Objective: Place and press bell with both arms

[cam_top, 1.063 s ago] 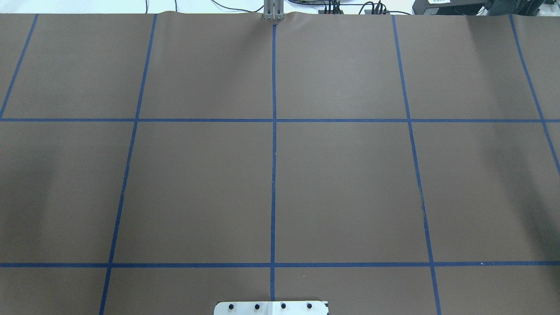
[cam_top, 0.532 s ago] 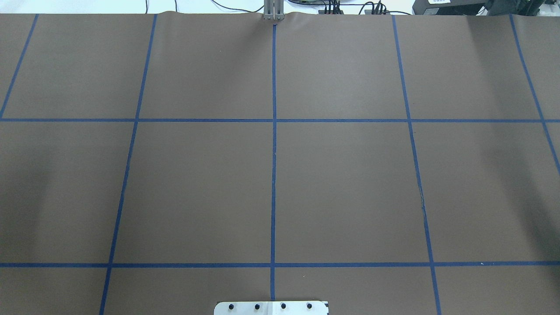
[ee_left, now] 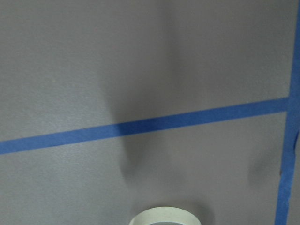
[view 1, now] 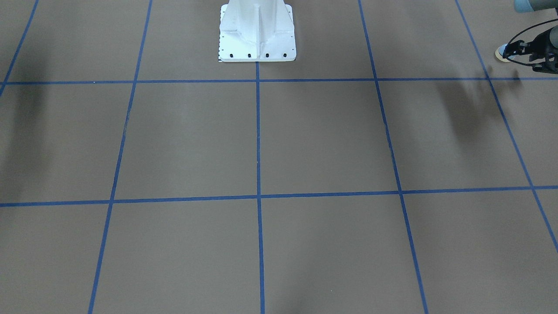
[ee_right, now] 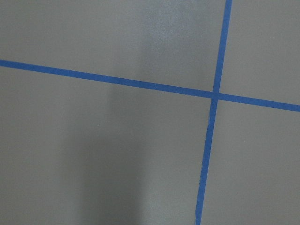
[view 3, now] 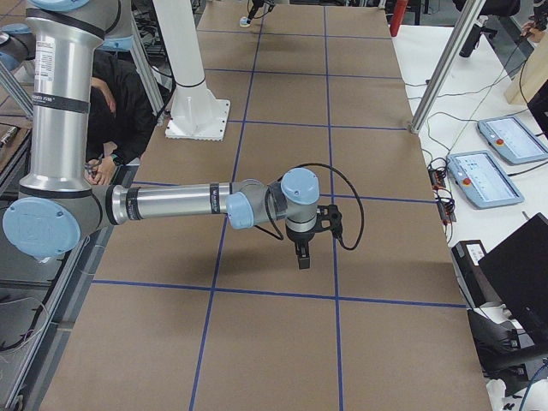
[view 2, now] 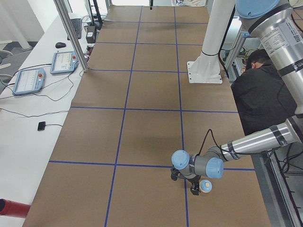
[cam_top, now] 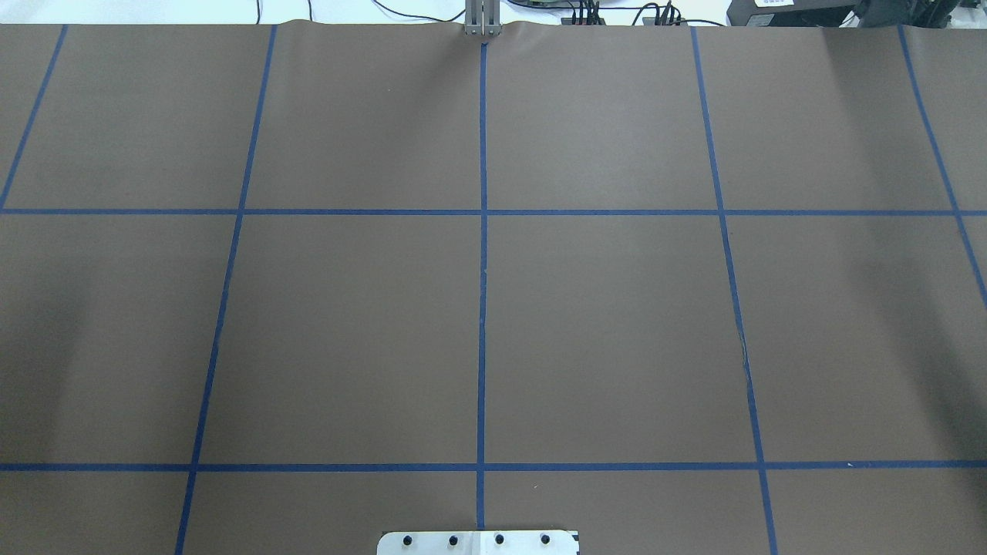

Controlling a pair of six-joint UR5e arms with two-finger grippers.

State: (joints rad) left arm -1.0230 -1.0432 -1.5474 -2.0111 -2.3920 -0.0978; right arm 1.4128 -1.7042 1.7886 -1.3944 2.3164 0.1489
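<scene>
The left gripper [view 1: 515,51] sits at the far edge of the front-facing view, out on the robot's left end of the table [cam_top: 617,308], and neither arm shows in the overhead view. Its black fingers [view 1: 511,47] reach sideways and stand wide apart, not closed on the bell [view 1: 503,53], which sits right at their tips. The bell's light-blue dome and cream base rim both show there, standing flat. From the table's left end the bell [view 2: 205,186] is a small pale round shape just beside the near arm's gripper, close to a blue tape line [view 2: 184,198] and resting on the brown surface. The left wrist camera catches only the cream rim [ee_left: 164,216] at the bottom edge of its view, with the tape crossing the table beyond it; no finger shows in that picture.

The right gripper [view 3: 302,255] appears only from the table's right end. It hangs from the near arm's wrist with its fingers pointing down over the brown surface, close to a tape line and apart from everything else. These fingers are open. The right wrist camera shows just table and a tape crossing [ee_right: 214,95]
</scene>
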